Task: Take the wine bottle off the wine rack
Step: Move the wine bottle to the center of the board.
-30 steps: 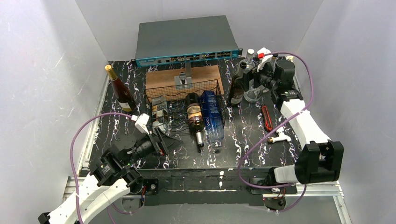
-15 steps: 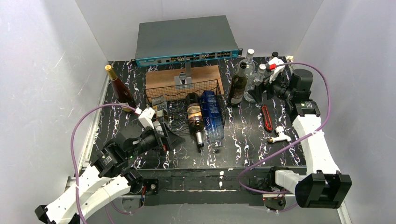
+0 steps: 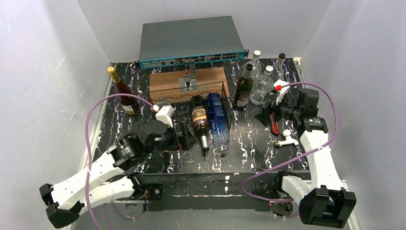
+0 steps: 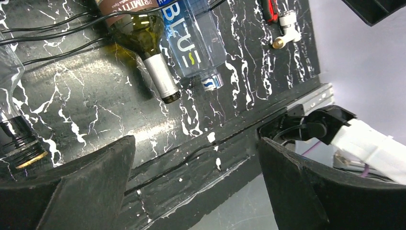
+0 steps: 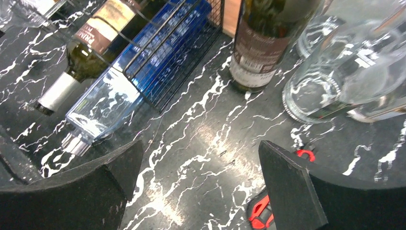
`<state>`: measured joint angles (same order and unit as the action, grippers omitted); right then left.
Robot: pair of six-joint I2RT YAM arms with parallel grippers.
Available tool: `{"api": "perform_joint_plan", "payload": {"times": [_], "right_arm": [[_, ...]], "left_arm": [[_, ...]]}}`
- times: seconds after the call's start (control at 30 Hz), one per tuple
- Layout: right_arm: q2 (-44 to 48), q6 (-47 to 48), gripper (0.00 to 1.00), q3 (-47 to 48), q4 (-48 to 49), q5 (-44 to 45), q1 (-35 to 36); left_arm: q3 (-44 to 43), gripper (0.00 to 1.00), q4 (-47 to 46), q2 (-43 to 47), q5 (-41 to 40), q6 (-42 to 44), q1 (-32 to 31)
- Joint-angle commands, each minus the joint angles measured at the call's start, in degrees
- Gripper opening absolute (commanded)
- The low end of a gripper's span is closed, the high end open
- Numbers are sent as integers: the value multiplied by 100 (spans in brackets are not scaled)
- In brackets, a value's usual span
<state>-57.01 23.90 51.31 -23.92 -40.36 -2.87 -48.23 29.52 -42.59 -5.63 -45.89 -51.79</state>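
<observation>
Two bottles show plainly in the wine rack (image 3: pixel 172 96) from the top cam: the dark wine bottle (image 3: pixel 198 119) and, just beside it on the right, a blue bottle (image 3: pixel 215 117). Both lie on their sides w/ necks toward the near edge. We judge the wavy cradles stop them rolling and leave the necks poking past the rack front, free to grab. The left hand (image 3: pixel 183 136) is low over the bench (image 3: pixel 249 139), just left of the wine bottle's neck. The right hand (image 3: pixel 266 116) is well apart, near a red tool (image 3: pixel 274 122) and a standing green bottle (image 3: pixel 244 86).

Left wrist cam: left hand (image 4: pixel 195 158) has its fingers spread wide, nothing between them. The wine bottle (image 4: pixel 139 33) lies ahead and a bit left of the gap, foil neck aimed back at us, w/ the blue bottle (image 4: pixel 186 38) alongside. A clear bottle (image 4: pixel 7 72) sits at the far left edge. We reckon the hand must go fwd and line up on the neck before closing.

Right wrist cam: right hand (image 5: pixel 200 158) is also wide and empty. The wine bottle (image 5: pixel 81 60) is at upper left under the rack wires, well away. The standing green bottle (image 5: pixel 263 43) is nearer. Prob. parked there so as not to crowd the left arm.
</observation>
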Motion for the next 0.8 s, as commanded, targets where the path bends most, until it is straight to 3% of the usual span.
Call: {"api": "perform_joint_plan", "payload": {"times": [0.0, 0.27, 0.4, 0.6, 0.77], "right_arm": [[177, 1, 100, -326, 237, -337, -95], [128, -35, 100, -677, 587, -421, -198], [121, -19, 100, -786, 656, -356, -197], [156, 18, 100, -759, 617, -182, -196], [181, 27, 100, -772, 608, -117, -196]], "left_arm": [[-398, 99, 125, -572, -1380, -118, -708], [-909, 99, 780, -2081, -2988, -1220, -1325], [-985, 99, 834, -2746, -3196, -1617, -1439], [-601, 96, -254, -3217, -3459, -808, -1580], [-347, 94, -893, -3553, -3734, -840, -1584]]}}
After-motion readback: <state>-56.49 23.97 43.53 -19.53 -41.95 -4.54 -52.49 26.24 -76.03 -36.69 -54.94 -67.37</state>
